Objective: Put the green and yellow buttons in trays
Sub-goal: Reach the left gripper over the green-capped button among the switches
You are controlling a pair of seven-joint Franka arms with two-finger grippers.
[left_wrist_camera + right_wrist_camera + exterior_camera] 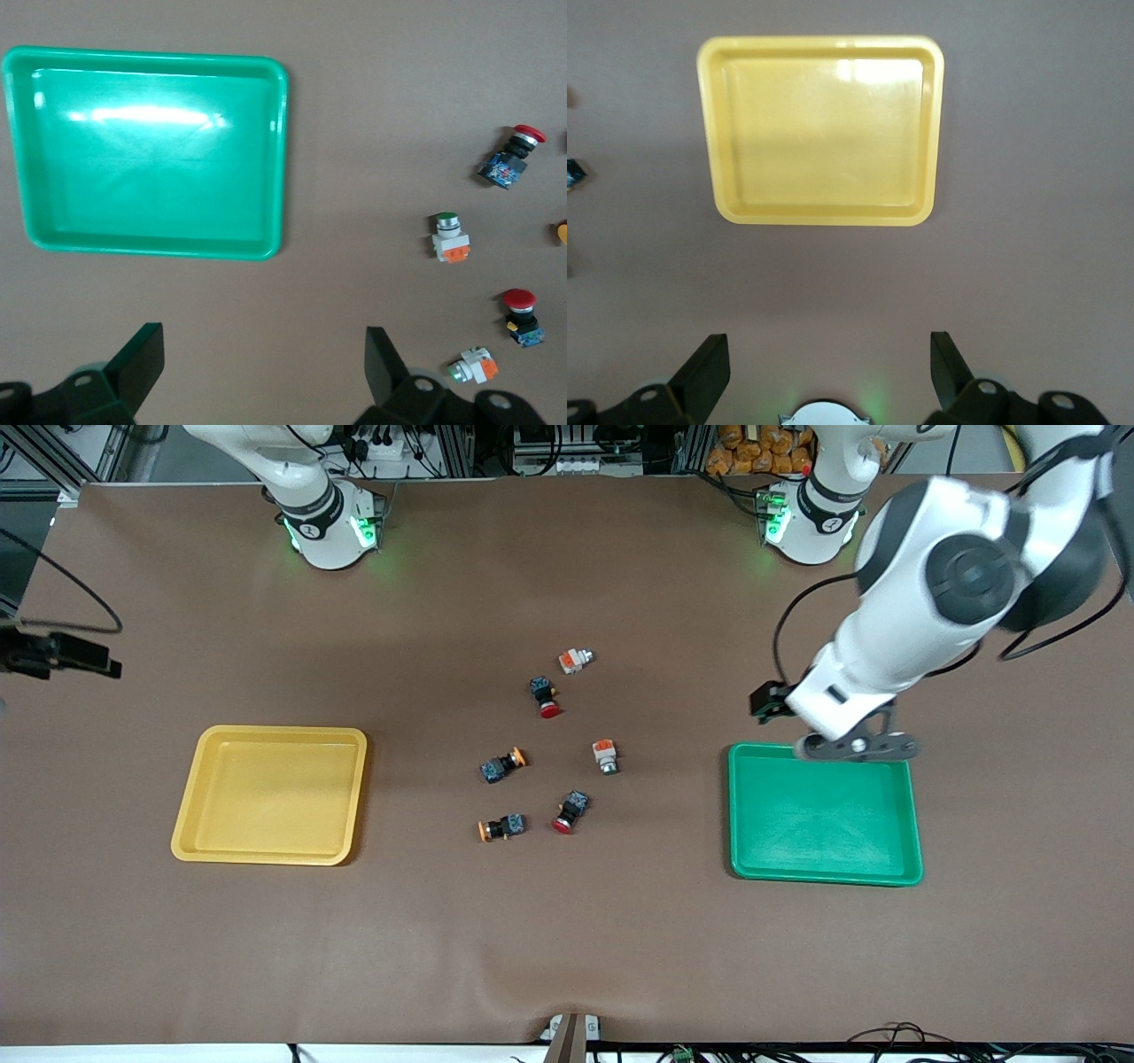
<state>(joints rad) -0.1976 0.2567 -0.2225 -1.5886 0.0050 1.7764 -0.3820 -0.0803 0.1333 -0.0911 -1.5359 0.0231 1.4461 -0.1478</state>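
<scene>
The yellow tray point(266, 790) lies toward the right arm's end of the table, the green tray point(824, 824) toward the left arm's end; both hold nothing. Between them lie two grey buttons with orange blocks point(575, 660) point(605, 755) and two dark buttons with yellow-orange caps point(502, 764) point(500, 827). In the left wrist view the grey ones point(448, 239) point(472, 366) show green caps. My left gripper point(858, 749) point(264, 367) hangs open over the green tray's point(146, 159) rim farthest from the front camera. My right gripper point(830, 372) is open, high above the table beside the yellow tray point(824, 133).
Two dark buttons with red caps point(547, 696) point(569, 812) lie among the others. The black device with a cable point(62, 654) at the right arm's end of the table is my right gripper. The right arm's base point(822, 414) shows under its gripper.
</scene>
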